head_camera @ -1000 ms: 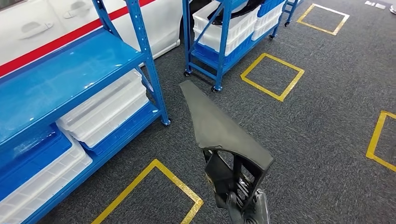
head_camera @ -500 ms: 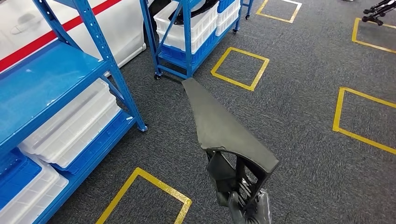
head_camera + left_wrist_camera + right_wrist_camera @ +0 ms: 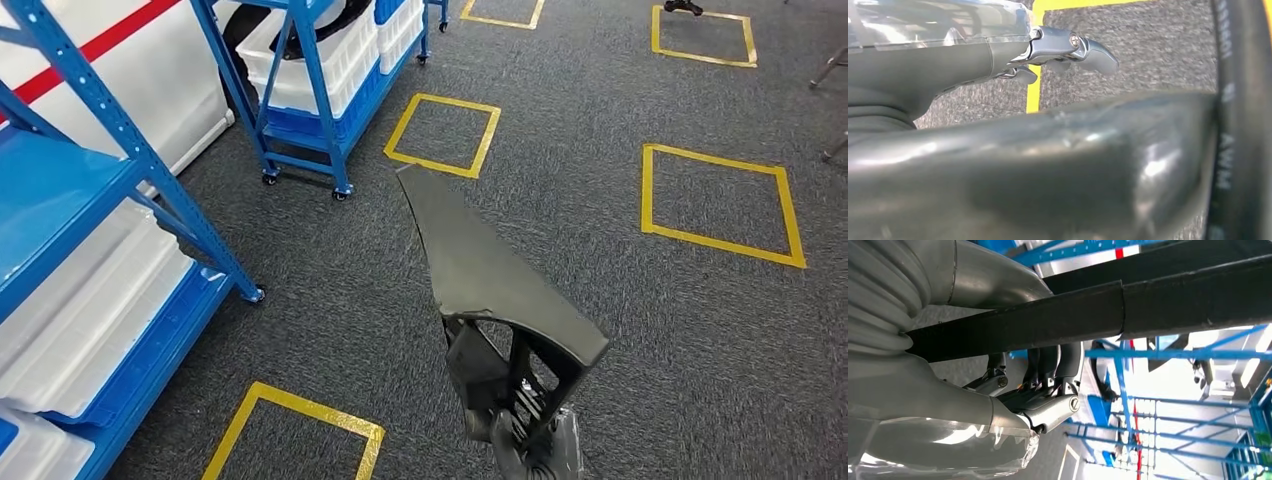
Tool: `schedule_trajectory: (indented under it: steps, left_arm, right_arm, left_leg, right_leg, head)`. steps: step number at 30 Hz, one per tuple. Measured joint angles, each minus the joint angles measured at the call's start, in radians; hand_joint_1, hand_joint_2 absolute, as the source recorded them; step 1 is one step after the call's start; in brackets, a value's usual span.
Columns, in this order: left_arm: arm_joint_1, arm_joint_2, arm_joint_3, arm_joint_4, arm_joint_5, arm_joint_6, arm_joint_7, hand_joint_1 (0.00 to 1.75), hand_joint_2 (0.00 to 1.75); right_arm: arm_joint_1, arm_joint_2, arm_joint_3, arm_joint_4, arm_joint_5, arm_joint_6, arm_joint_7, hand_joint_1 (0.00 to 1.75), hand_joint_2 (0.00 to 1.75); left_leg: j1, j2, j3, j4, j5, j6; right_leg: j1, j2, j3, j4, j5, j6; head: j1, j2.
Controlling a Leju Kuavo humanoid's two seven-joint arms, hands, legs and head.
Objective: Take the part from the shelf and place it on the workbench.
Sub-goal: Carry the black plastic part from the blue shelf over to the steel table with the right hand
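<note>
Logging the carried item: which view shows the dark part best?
Head view: the whole dark part shows above the carpet. Right wrist view gives just long black edges above the right hand's fingers; left wrist view none of it.

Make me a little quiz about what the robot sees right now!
1. The taped squares on the carpet are: A red, B yellow, C green.
2. True or false: the dark part lies flat on the carpet.
3. Which of the robot's hands grips the part?

Key: 1 B. 2 False, it is held up above the carpet. 3 The right hand.
</note>
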Motion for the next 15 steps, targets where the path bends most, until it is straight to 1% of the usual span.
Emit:
schedule_trajectory:
  steps: [1, 2, 3, 4, 5, 6, 7, 8, 9, 10, 11, 12, 13, 14, 15]
  left_arm:
    - [-0.002, 0.000, 0.000, 0.000, 0.000, -0.003, 0.000, 0.00, 0.00]
    - [-0.002, 0.000, 0.000, 0.000, 0.000, -0.005, 0.000, 0.00, 0.00]
    - [-0.002, 0.000, 0.000, 0.000, 0.000, -0.007, 0.000, 0.00, 0.00]
    - [-0.001, 0.000, 0.000, 0.000, 0.000, -0.008, 0.000, 0.00, 0.00]
    - [0.002, 0.000, 0.001, 0.000, 0.000, -0.009, 0.000, 0.00, 0.00]
    - [0.005, 0.000, 0.001, 0.000, 0.000, -0.009, 0.001, 0.00, 0.00]
    - [0.007, 0.000, 0.001, 0.000, 0.000, -0.009, 0.001, 0.00, 0.00]
    - [0.007, 0.000, 0.001, 0.000, 0.000, -0.009, 0.001, 0.00, 0.00]
    - [0.007, 0.000, 0.002, 0.000, 0.000, -0.009, 0.001, 0.00, 0.00]
    - [0.007, 0.000, 0.002, 0.000, 0.000, -0.009, 0.001, 0.00, 0.00]
    - [0.006, 0.000, 0.002, 0.000, 0.000, -0.009, 0.001, 0.00, 0.00]
    - [0.007, 0.000, 0.002, 0.000, 0.000, -0.009, 0.001, 0.00, 0.00]
    - [0.007, 0.001, 0.002, 0.000, 0.000, -0.009, 0.001, 0.00, 0.00]
    - [0.006, 0.001, 0.003, 0.000, 0.000, -0.009, 0.002, 0.00, 0.00]
    - [0.005, 0.001, 0.003, 0.000, 0.000, -0.009, 0.002, 0.00, 0.00]
  right_arm:
    - [0.001, 0.000, 0.000, -0.001, 0.000, 0.000, 0.000, 1.75, 1.75]
    - [0.002, 0.000, -0.001, -0.001, 0.000, 0.000, 0.000, 1.75, 1.75]
    - [0.001, 0.000, -0.001, -0.002, 0.000, 0.000, 0.000, 1.75, 1.75]
    - [0.001, 0.000, -0.001, -0.003, 0.000, 0.000, 0.000, 1.75, 1.75]
    - [0.000, 0.000, -0.001, -0.003, 0.000, 0.000, 0.000, 1.75, 1.75]
    - [0.000, 0.000, -0.001, -0.003, 0.000, 0.000, 0.000, 1.75, 1.75]
    - [0.000, 0.000, -0.001, -0.003, 0.000, 0.000, 0.001, 1.75, 1.75]
    - [0.001, 0.000, -0.001, -0.003, 0.000, 0.000, 0.001, 1.75, 1.75]
    - [0.001, 0.000, -0.001, -0.002, 0.000, 0.000, 0.001, 1.75, 1.75]
    - [0.001, 0.000, -0.001, -0.002, 0.000, 0.000, 0.001, 1.75, 1.75]
    - [0.001, 0.000, -0.001, -0.002, 0.000, 0.000, 0.001, 1.75, 1.75]
    - [0.001, 0.000, -0.001, -0.002, 0.000, 0.000, 0.002, 1.75, 1.75]
    - [0.000, 0.000, -0.001, -0.003, 0.000, 0.000, 0.002, 1.75, 1.75]
    - [0.000, 0.000, -0.001, -0.003, 0.000, 0.000, 0.002, 1.75, 1.75]
    - [0.001, 0.000, -0.001, -0.003, 0.000, 0.000, 0.002, 1.75, 1.75]
  left_leg:
    - [0.003, -0.006, 0.002, 0.004, -0.006, -0.006]
    - [0.006, -0.026, -0.002, 0.019, -0.020, -0.011]
    - [0.009, -0.054, -0.016, 0.053, -0.045, -0.015]
    - [0.011, -0.087, -0.040, 0.109, -0.079, -0.017]
    - [0.011, -0.107, -0.072, 0.178, -0.114, -0.017]
    - [0.011, -0.116, -0.103, 0.243, -0.140, -0.016]
    - [0.011, -0.120, -0.126, 0.286, -0.147, -0.014]
    - [0.011, -0.122, -0.132, 0.292, -0.133, -0.010]
    - [0.010, -0.128, -0.121, 0.257, -0.100, -0.005]
    - [0.010, -0.144, -0.097, 0.194, -0.056, 0.000]
    - [0.010, -0.175, -0.070, 0.127, -0.021, 0.006]
    - [0.010, -0.203, -0.049, 0.070, 0.002, 0.010]
    - [0.009, -0.224, -0.035, 0.036, 0.011, 0.012]
    - [0.008, -0.232, -0.031, 0.022, 0.010, 0.012]
    - [0.007, -0.221, -0.028, 0.014, 0.012, 0.013]
  right_leg:
    - [0.000, 0.012, -0.001, -0.002, 0.002, -0.006]
    - [0.000, 0.023, -0.002, -0.004, 0.004, -0.013]
    - [-0.002, 0.035, -0.003, -0.007, 0.007, -0.019]
    - [-0.002, 0.047, -0.003, -0.007, 0.009, -0.023]
    - [-0.001, 0.060, -0.005, -0.007, 0.010, -0.027]
    - [0.002, 0.074, -0.005, -0.007, 0.010, -0.030]
    - [0.004, 0.089, -0.005, -0.007, 0.011, -0.031]
    - [0.007, 0.105, -0.004, -0.006, 0.011, -0.032]
    - [0.008, 0.121, -0.002, -0.006, 0.011, -0.032]
    - [0.009, 0.136, 0.000, -0.006, 0.011, -0.032]
    - [0.009, 0.149, 0.001, -0.005, 0.011, -0.031]
    - [0.009, 0.163, 0.000, -0.003, 0.012, -0.028]
    - [0.007, 0.175, -0.004, -0.002, 0.015, -0.024]
    - [0.005, 0.188, -0.010, -0.002, 0.018, -0.017]
    - [0.002, 0.203, -0.015, -0.003, 0.023, -0.009]
  head:
    - [0.000, 0.000]
    - [0.000, 0.000]
    - [0.000, 0.000]
    - [0.000, 0.000]
    - [0.000, 0.000]
    - [0.000, 0.000]
    - [0.000, 0.000]
    - [0.000, 0.000]
    - [0.000, 0.000]
    - [0.000, 0.000]
    - [0.000, 0.000]
    - [0.000, 0.000]
    - [0.000, 0.000]
    - [0.000, 0.000]
    - [0.000, 0.000]
